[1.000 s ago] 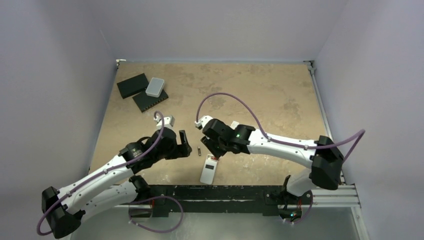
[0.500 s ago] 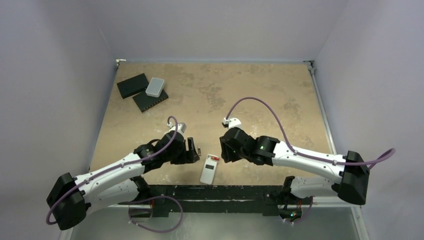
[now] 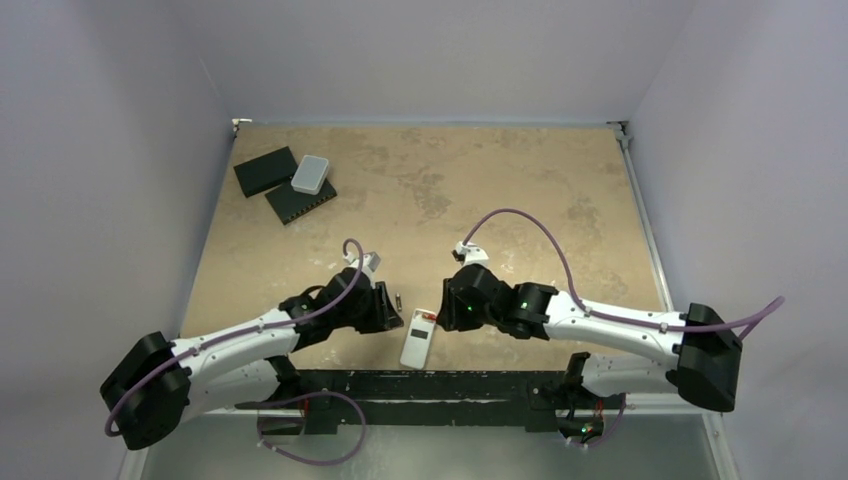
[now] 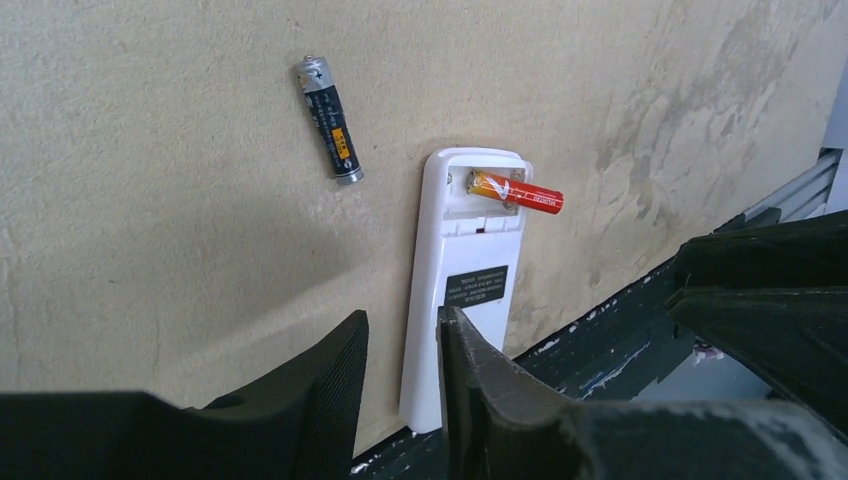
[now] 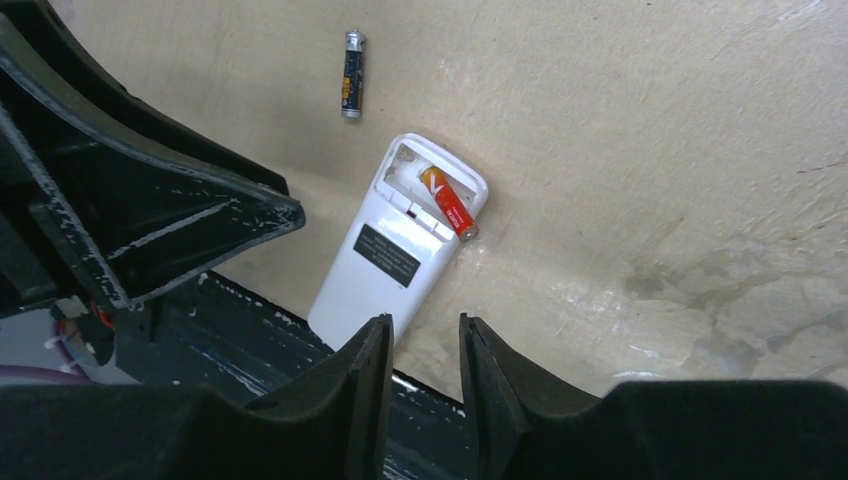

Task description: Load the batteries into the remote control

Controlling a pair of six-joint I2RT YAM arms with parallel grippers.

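The remote control [image 3: 416,343] lies back-up near the table's front edge, its battery bay uncovered. A reddish-orange battery [image 4: 515,192] [image 5: 447,201] rests askew in the bay, one end sticking out over the side. The dark battery [image 3: 399,299] [image 4: 330,119] [image 5: 351,73] lies loose on the table just beyond the remote. My left gripper [image 3: 393,312] [image 4: 403,330] hovers at the remote's left, jaws a narrow gap apart and empty. My right gripper [image 3: 446,312] [image 5: 425,325] hangs at the remote's right, also slightly open and holding nothing.
Two flat black slabs [image 3: 265,170] [image 3: 300,203] with a light grey rounded box [image 3: 311,174] on them sit at the far left corner. A black rail [image 3: 450,385] runs along the table's near edge, just in front of the remote's lower end.
The left gripper has slid right toward the remote and its jaws have narrowed. The right gripper has drawn back to the right of the remote. The batteries and remote have not moved.
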